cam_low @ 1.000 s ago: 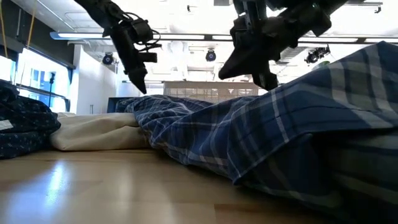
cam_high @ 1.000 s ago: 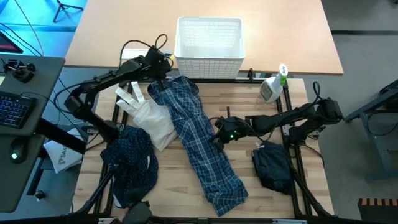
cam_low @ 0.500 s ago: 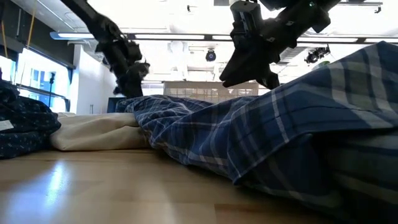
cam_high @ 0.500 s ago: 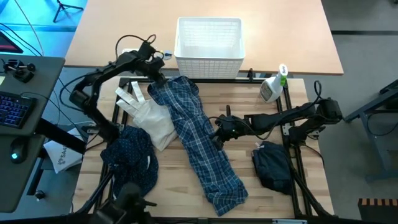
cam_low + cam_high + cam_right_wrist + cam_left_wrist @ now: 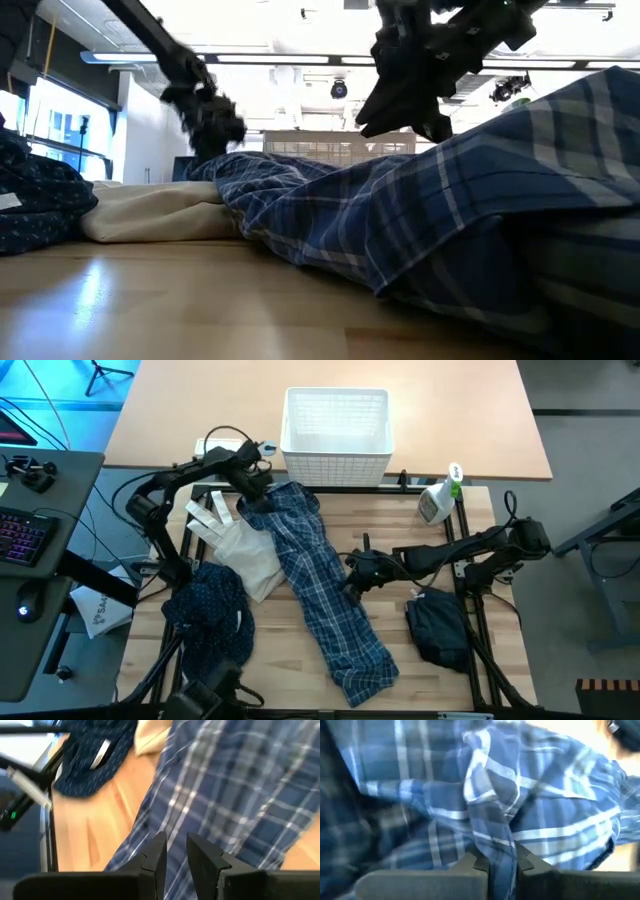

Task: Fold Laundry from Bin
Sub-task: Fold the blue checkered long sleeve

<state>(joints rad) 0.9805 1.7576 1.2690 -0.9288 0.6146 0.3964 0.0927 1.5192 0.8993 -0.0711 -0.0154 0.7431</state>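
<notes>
The plaid shirt point(image 5: 320, 590) lies stretched across the desk point(image 5: 400, 520), from just in front of the bin point(image 5: 336, 422) toward the near edge. The left pincer point(image 5: 255, 488) is clamped on a ridge of plaid cloth at the shirt's far corner; its wrist view shows the fold pinched between the fingers point(image 5: 475, 862).

The right pincer point(image 5: 352, 578) hovers at the shirt's right edge with a narrow gap and holds nothing.

Risks:
- The left grip takes only a thin fold. A fast pull probably strips it free.
- The bag point(image 5: 245, 555) lies touching the shirt's left edge. Dragging the shirt may pull the bag along.
- The narrow right gap may push the edge aside instead of straddling it.

The dotted shirt point(image 5: 210, 615) and dark piece point(image 5: 440, 625) lie well apart.
</notes>
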